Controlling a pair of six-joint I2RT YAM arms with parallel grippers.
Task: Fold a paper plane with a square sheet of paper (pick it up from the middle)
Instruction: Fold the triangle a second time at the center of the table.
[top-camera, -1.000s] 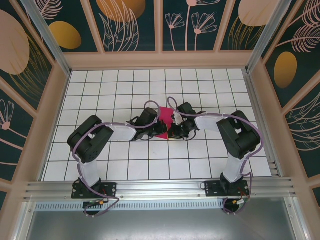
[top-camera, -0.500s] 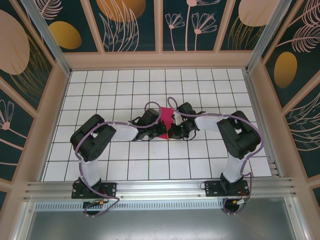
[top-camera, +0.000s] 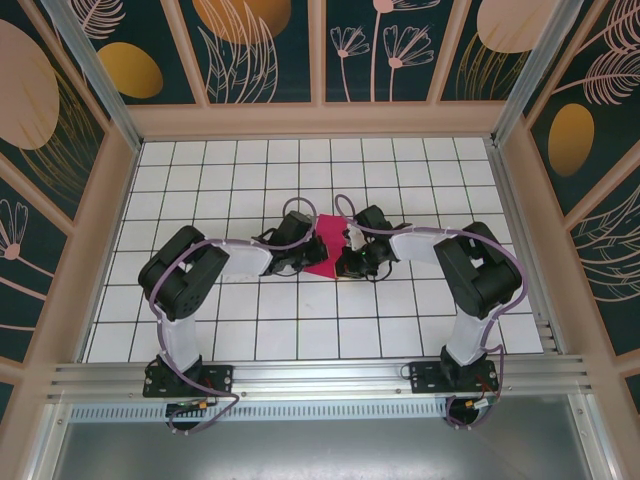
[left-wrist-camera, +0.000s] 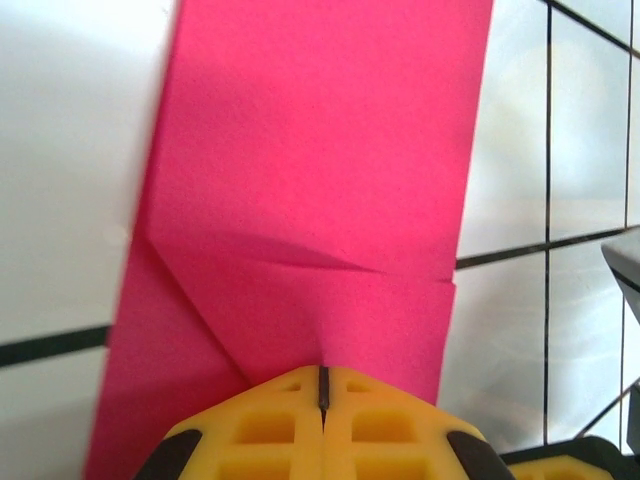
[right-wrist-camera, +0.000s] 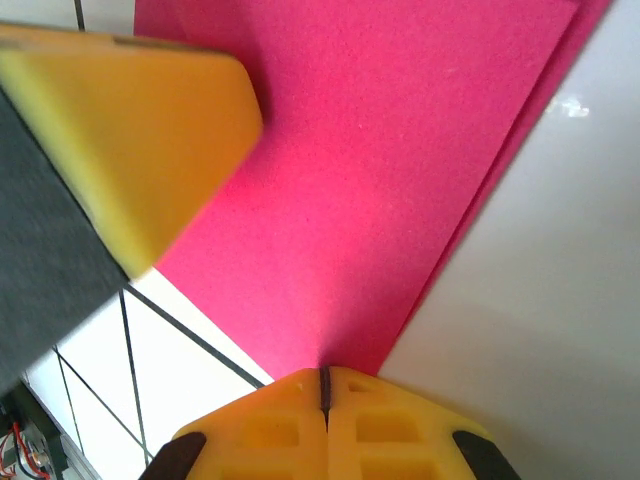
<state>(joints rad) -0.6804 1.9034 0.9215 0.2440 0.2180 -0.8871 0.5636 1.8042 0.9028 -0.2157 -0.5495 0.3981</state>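
The left gripper (left-wrist-camera: 322, 374) presses on top of the paper (left-wrist-camera: 320, 170) with closed yellow jaws. The paper is pink and folded, with a slanted flap and a shallow crease, over white tiles (left-wrist-camera: 545, 140).

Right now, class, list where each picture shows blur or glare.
Top external: sharp, evenly lit. Left wrist: glare whitens the tiles; the left edge of the pink paper is soft. Right wrist: the left arm's yellow jaw looms out of focus.
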